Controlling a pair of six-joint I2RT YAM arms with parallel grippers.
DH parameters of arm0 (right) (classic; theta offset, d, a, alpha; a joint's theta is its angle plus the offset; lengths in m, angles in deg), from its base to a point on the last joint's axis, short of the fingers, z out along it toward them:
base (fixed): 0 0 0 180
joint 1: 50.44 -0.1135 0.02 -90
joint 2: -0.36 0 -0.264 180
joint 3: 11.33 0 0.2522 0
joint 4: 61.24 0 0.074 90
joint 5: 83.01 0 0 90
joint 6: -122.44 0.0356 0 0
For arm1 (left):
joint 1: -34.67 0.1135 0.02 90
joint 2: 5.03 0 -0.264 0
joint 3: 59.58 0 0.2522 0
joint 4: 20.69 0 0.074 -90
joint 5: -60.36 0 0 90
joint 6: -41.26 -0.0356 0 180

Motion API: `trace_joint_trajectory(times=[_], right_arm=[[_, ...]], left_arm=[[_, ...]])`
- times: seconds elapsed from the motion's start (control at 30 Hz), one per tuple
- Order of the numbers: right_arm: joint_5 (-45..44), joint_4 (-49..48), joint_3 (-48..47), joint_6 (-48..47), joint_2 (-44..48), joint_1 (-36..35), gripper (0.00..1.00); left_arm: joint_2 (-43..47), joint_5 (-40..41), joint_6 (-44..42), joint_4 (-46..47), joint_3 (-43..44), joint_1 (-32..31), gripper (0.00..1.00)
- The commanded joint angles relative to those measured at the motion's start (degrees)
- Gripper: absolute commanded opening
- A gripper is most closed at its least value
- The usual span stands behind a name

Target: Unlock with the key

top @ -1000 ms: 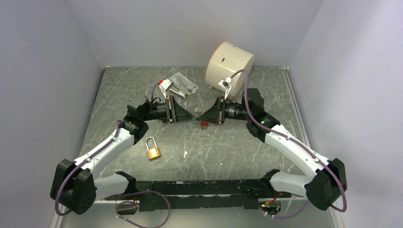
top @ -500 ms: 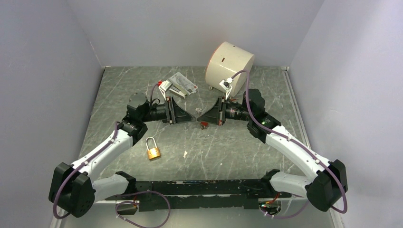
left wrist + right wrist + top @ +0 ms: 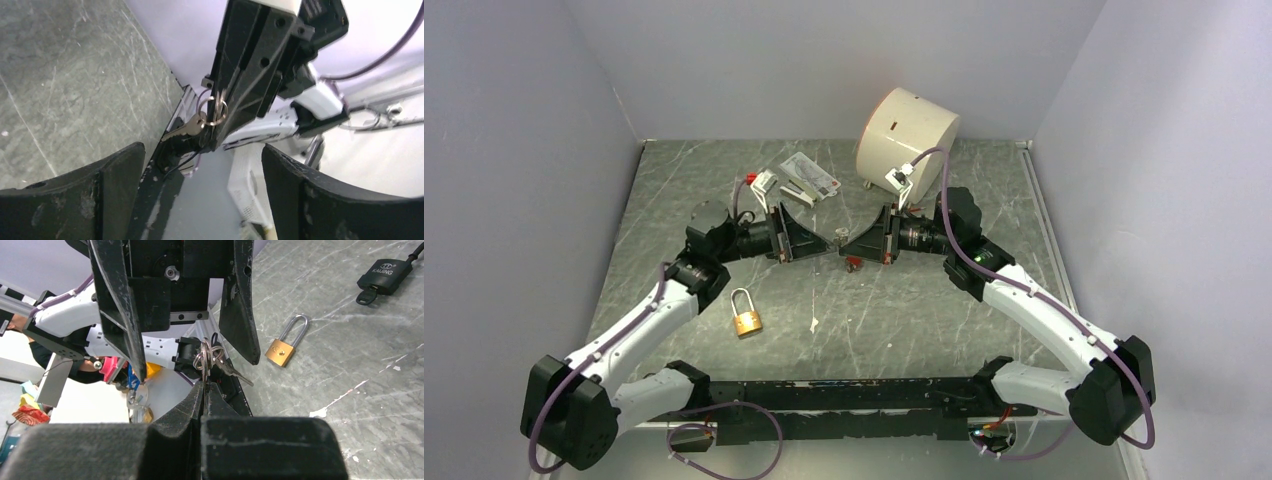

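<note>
A bunch of keys (image 3: pixel 214 360) on a ring (image 3: pixel 215 110) hangs above the table's middle, and my right gripper (image 3: pixel 204 386) is shut on the ring. My left gripper (image 3: pixel 201 155) faces it, open wide. Its fingers (image 3: pixel 239 305) stand on either side of the keys without touching them. In the top view the two grippers meet tip to tip, left gripper (image 3: pixel 824 243) against right gripper (image 3: pixel 845 247). The brass padlock (image 3: pixel 746 318) lies flat on the table in front of the left arm, shackle pointing away, padlock (image 3: pixel 283 347) untouched.
A white cylinder (image 3: pixel 909 130) stands at the back right. A printed card pack (image 3: pixel 809 178) lies at the back centre. A small red piece (image 3: pixel 854 263) sits under the grippers. A black lock (image 3: pixel 385 274) with a cable lies beyond the padlock. Grey walls enclose three sides.
My left gripper has gone from nearly shut at the keys to wide open. The keys stay in the right gripper, which has not moved.
</note>
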Motion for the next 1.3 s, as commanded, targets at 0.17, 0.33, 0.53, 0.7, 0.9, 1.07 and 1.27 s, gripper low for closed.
trace_joint_trajectory(times=[0.17,0.33,0.53,0.7,0.9,1.07,1.27], right_arm=[[-1.29,0.42,-4.08,2.29,-0.66,0.23,0.00],[-0.70,-1.08,-4.53,2.77,-2.66,0.16,0.00],[0.29,-2.34,-4.59,0.99,-3.29,-0.44,0.00],[0.36,-1.32,-6.16,-1.78,-5.40,-2.71,0.00],[-1.49,0.70,-7.75,-4.78,-7.20,-5.39,0.00],[-1.64,1.32,-7.55,-5.75,-8.05,-6.45,0.00],[-2.32,1.71,-7.29,-6.41,-9.03,-6.89,0.00]], left_arm=[[2.67,16.01,33.37,-15.75,1.56,-0.93,0.94],[6.11,21.14,47.47,-26.02,0.01,-0.96,0.94],[6.03,22.00,60.87,-27.86,0.08,-1.37,0.94],[2.36,19.55,63.34,-32.52,3.69,-1.64,0.94],[1.76,19.14,66.35,-30.54,3.12,-2.41,0.87],[4.18,21.59,68.36,-30.50,2.30,-2.57,0.71],[4.39,20.63,68.79,-30.05,1.74,-2.54,0.61]])
